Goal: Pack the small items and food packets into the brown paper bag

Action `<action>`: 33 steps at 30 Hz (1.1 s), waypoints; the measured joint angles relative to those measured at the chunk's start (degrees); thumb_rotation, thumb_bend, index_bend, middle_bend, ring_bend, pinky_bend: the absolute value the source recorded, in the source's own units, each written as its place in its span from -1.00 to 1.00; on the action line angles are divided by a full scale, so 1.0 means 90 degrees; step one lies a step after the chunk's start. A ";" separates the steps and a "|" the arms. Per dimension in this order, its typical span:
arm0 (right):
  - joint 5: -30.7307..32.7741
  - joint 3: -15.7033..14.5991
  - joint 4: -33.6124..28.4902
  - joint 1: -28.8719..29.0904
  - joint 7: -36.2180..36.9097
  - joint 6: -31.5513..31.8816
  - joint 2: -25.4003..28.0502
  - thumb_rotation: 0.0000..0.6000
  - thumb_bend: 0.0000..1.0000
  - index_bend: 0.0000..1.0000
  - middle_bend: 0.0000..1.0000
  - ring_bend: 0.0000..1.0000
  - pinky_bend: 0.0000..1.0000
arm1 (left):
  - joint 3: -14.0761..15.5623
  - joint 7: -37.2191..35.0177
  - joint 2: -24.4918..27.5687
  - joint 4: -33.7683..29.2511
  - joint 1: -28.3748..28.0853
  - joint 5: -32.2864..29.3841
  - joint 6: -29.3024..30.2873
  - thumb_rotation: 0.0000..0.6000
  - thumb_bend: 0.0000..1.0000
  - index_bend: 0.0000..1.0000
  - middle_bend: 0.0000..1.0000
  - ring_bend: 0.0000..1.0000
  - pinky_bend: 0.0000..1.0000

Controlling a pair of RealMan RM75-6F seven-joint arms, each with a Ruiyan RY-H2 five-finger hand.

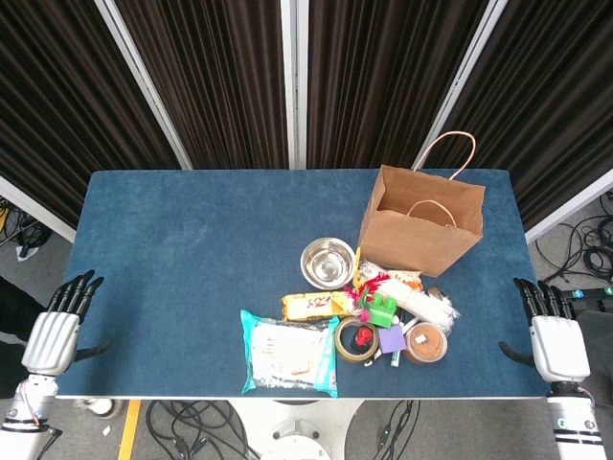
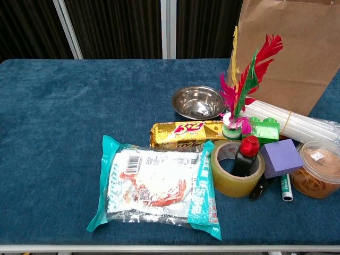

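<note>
The brown paper bag [image 1: 422,222] [image 2: 289,53] stands upright and open at the table's back right. In front of it lies a cluster: a steel bowl [image 1: 328,262] [image 2: 198,102], a gold biscuit packet [image 1: 316,306] [image 2: 186,133], a large teal-edged food packet [image 1: 287,354] [image 2: 156,186], a tape roll [image 1: 358,340] [image 2: 236,168] with a red-capped black object inside, a purple block [image 2: 279,158], a green block [image 2: 263,128], a feather shuttlecock [image 2: 241,87], a tub of rubber bands [image 1: 426,342] [image 2: 320,168] and a bundle of white straws [image 2: 297,121]. My left hand [image 1: 59,326] and right hand [image 1: 553,333] hover above the table's side edges, fingers apart, holding nothing.
The blue cloth table [image 1: 192,249] is bare on its left half. Dark curtains hang behind. Cables lie on the floor at both sides. A marker [image 2: 287,187] and a black clip [image 2: 261,189] lie by the tape roll.
</note>
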 measured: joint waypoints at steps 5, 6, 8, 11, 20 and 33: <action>-0.0020 0.0001 -0.0040 0.0008 0.0020 0.0002 0.0029 1.00 -0.97 -0.87 -0.80 -1.00 -0.92 | 0.0028 0.0027 0.0020 -0.0033 0.0025 -0.0003 0.0001 1.00 -0.83 -0.84 -0.89 -1.00 -0.76; -0.0012 0.0002 -0.0068 0.0009 0.0031 -0.0005 0.0048 1.00 -0.97 -0.87 -0.80 -1.00 -0.93 | 0.0034 0.0028 0.0019 -0.0036 0.0028 0.0000 -0.0001 1.00 -0.83 -0.84 -0.89 -1.00 -0.76; 0.0012 0.0006 -0.0129 0.0011 0.0058 -0.0026 0.0088 1.00 -0.97 -0.87 -0.80 -1.00 -0.93 | 0.0042 0.0030 0.0023 -0.0052 0.0027 0.0001 -0.0019 1.00 -0.83 -0.84 -0.89 -1.00 -0.76; 0.0085 0.0023 -0.0276 0.0016 0.0146 -0.0081 0.0166 1.00 -0.97 -0.87 -0.77 -1.00 -0.92 | 0.0034 0.0027 0.0051 -0.0066 -0.0012 0.0003 -0.0071 1.00 -0.83 -0.84 -0.89 -1.00 -0.76; 0.0348 0.0119 -0.0401 0.0155 0.0224 -0.0352 0.0137 1.00 -0.97 -0.85 -0.69 -1.00 -0.91 | 0.0024 -0.0055 0.0026 0.0023 -0.0051 -0.0011 -0.0128 1.00 -0.83 -0.84 -0.89 -1.00 -0.76; 0.1625 0.0374 -0.0887 0.0504 0.1066 -0.1589 -0.0184 1.00 -0.87 -0.68 -0.52 -0.86 -0.70 | 0.0033 -0.0206 0.0116 0.0021 0.0011 -0.0025 -0.0041 1.00 -0.83 -0.84 -0.89 -1.00 -0.76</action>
